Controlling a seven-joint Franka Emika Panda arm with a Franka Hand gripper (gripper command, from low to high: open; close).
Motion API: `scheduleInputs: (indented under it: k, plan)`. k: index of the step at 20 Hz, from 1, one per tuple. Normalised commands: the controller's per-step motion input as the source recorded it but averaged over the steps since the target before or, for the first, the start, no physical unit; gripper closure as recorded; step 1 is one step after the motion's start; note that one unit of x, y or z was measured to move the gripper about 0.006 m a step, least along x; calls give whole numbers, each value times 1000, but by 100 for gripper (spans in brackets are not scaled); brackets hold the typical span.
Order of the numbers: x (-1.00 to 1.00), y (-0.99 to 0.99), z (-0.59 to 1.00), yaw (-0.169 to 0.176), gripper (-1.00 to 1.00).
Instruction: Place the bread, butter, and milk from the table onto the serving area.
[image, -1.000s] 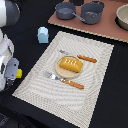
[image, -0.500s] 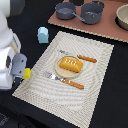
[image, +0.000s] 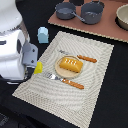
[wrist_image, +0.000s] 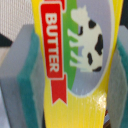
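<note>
On the round tan plate (image: 68, 69) at the middle of the serving area (image: 92, 85) the bread (image: 70, 64) already lies, a golden-orange loaf with pale score marks, so one of the three items looks done. A fork (image: 65, 81) and a knife (image: 80, 57), both with orange handles, flank the plate on the striped beige mat.

Two items are left. The milk (image: 43, 34), a small pale blue carton, stands upright on the dark table just off the mat's far corner toward the exterior view's left, apart from the arm and untouched. The butter (wrist_image: 75, 60) is in the grip: the wrist view shows its yellow packet with the red "BUTTER" label and a cow picture filling the frame, with the teal-lined grey fingers (wrist_image: 27, 85) pressed against both of its long sides. The gripper (image: 34, 61) is thus clamped on the packet.

In the exterior view only a yellow corner of the butter shows, poking out beside the white arm at the mat's edge on the exterior view's left. It appears to be held above the border between table and mat, near the fork's tines; whether it is touching the mat I cannot tell. By my reckoning the butter needs to be set down on a bare part of the mat, and then the milk fetched.

Beyond the mat, a pinkish-brown board (image: 107, 31) carries dark pots (image: 92, 12).
</note>
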Motion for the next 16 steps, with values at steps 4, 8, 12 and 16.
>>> scheduleInputs:
  k: [4,8,12,16]
  plan:
    - [931,-191,147,-44,100]
    - [920,-231,100,-61,100]
    - [921,-226,101,-63,100]
    - [933,-171,31,-58,100]
